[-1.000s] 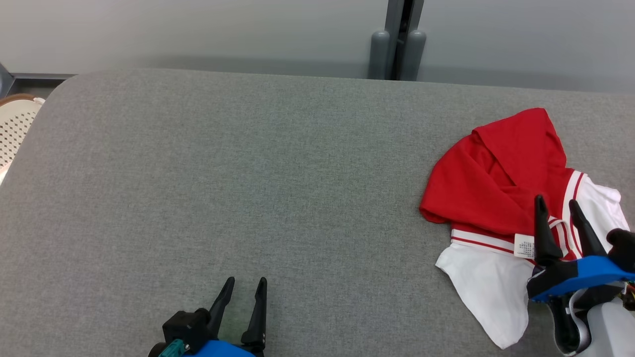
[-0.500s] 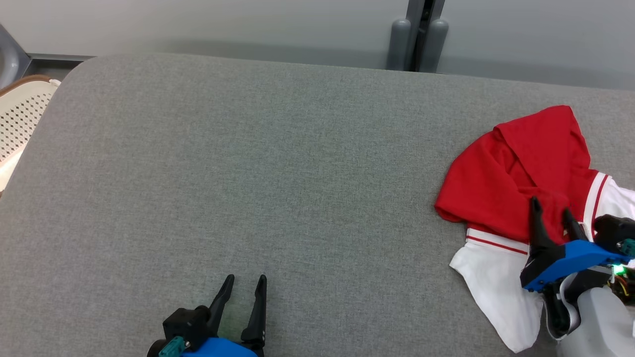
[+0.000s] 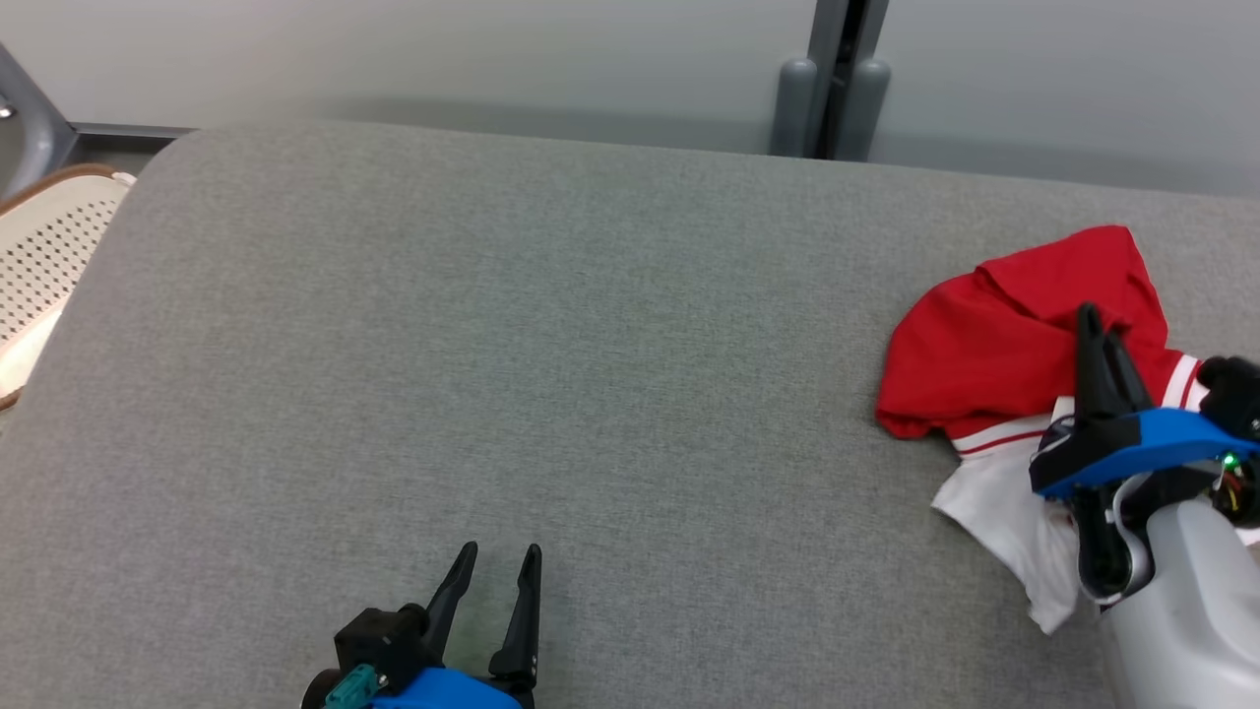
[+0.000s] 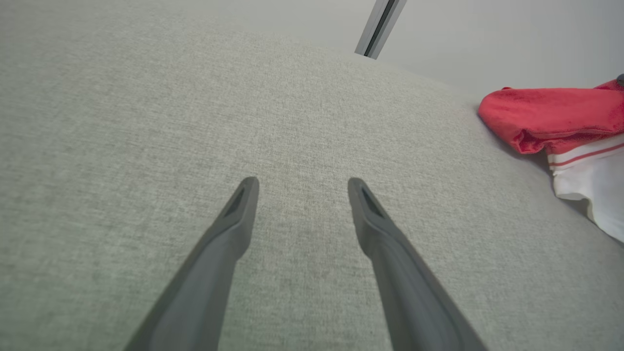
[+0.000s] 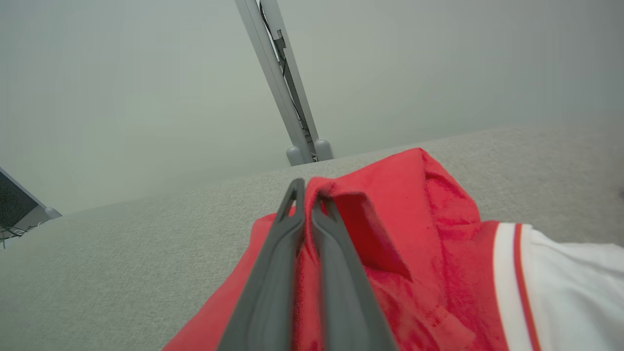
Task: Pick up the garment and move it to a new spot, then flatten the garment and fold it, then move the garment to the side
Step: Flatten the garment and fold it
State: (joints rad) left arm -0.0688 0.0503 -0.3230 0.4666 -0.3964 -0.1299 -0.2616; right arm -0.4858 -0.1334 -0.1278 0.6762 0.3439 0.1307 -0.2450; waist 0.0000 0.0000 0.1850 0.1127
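The garment (image 3: 984,345) is a red and white top, bunched at the right edge of the grey padded surface (image 3: 492,345). My right gripper (image 3: 1095,325) is shut on a fold of its red cloth, which rises in a peak around the fingertips. In the right wrist view the two fingers meet with red fabric of the garment (image 5: 414,219) pinched at the right gripper (image 5: 307,192). My left gripper (image 3: 502,556) stands open over bare surface near the front edge, far from the garment (image 4: 551,112). Nothing lies between the fingers of the left gripper (image 4: 302,183).
A cream perforated basket (image 3: 39,266) stands beyond the surface's left end. A grey upright post (image 3: 832,89) rises behind the back edge against a pale wall. Wide bare surface stretches left of the garment.
My right gripper has gone from open to shut on the red cloth and drawn it up into a bunch. The head camera has shifted. My left gripper has stayed open.
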